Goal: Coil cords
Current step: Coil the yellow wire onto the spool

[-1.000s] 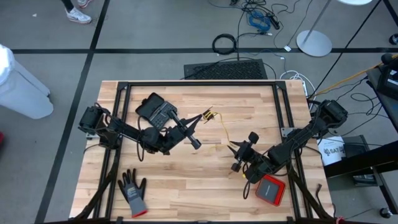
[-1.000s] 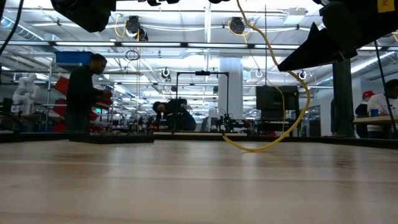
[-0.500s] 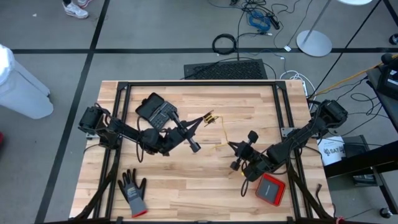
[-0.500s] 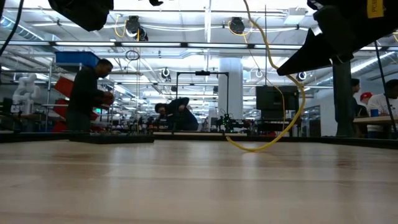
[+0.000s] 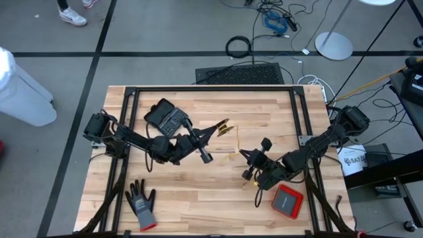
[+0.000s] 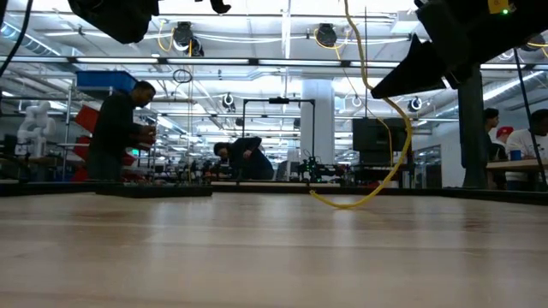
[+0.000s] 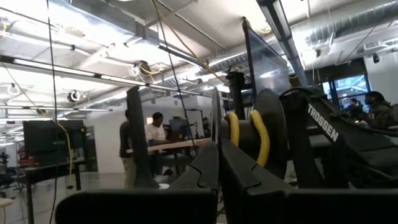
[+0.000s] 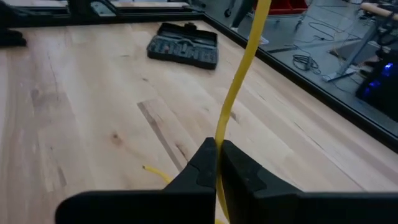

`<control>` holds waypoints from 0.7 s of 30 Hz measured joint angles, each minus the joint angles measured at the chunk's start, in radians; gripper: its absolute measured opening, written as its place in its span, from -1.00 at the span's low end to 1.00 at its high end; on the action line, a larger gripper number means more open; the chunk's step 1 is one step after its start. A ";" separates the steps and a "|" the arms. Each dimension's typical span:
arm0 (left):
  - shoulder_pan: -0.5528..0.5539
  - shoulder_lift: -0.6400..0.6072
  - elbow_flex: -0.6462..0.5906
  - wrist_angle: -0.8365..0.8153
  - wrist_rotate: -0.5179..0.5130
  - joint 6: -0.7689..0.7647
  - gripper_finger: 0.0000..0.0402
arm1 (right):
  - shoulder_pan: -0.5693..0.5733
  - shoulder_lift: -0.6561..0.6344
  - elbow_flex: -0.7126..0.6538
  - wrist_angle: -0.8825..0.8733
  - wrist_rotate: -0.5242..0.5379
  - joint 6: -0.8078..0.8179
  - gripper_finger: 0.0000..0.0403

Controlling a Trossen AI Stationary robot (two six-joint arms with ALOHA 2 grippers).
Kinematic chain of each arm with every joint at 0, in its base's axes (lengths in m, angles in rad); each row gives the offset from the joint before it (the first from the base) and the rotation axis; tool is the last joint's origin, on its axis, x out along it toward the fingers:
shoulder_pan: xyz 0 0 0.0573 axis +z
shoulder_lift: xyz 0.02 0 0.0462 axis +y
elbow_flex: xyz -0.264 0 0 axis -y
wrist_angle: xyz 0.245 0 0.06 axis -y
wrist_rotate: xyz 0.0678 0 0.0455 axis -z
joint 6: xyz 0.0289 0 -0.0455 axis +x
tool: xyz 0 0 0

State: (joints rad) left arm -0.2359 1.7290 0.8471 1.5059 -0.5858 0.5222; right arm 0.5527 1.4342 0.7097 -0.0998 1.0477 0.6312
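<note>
Right wrist view: the right gripper [image 8: 216, 163] has just snapped shut on the yellow cord [image 8: 239, 87] mid-tabletop, while the left gripper [image 5: 222, 127] stays clamped on the coiled end, so winding can continue.

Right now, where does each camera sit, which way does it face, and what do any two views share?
High: overhead, straight down on the table; both arms show.
Low: at tabletop height, level across into the room; arms overhead.
Left wrist: past the shut left gripper, with yellow cord loops on it.
Right wrist: past the right gripper, shut on the cord.
Shared: the cord and the black case show in the high and right wrist views.
</note>
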 joint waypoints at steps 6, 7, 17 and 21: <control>0.024 0.000 0.000 0.000 0.080 -0.109 -0.99 | -0.036 0.000 0.000 0.071 -0.039 -0.066 -1.00; 0.027 0.000 0.000 0.000 0.084 -0.119 -0.99 | -0.040 0.000 0.000 0.082 -0.048 -0.075 -1.00; 0.042 0.000 0.000 -0.015 0.153 -0.112 -0.99 | -0.069 0.070 0.000 0.255 -0.112 -0.171 -1.00; 0.053 0.002 0.013 -0.145 0.193 -0.086 -0.99 | -0.081 0.082 0.000 0.335 -0.113 -0.213 -1.00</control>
State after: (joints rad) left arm -0.1833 1.7306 0.8596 1.3605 -0.3928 0.4358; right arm 0.4721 1.5166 0.7097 0.2352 0.9343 0.4177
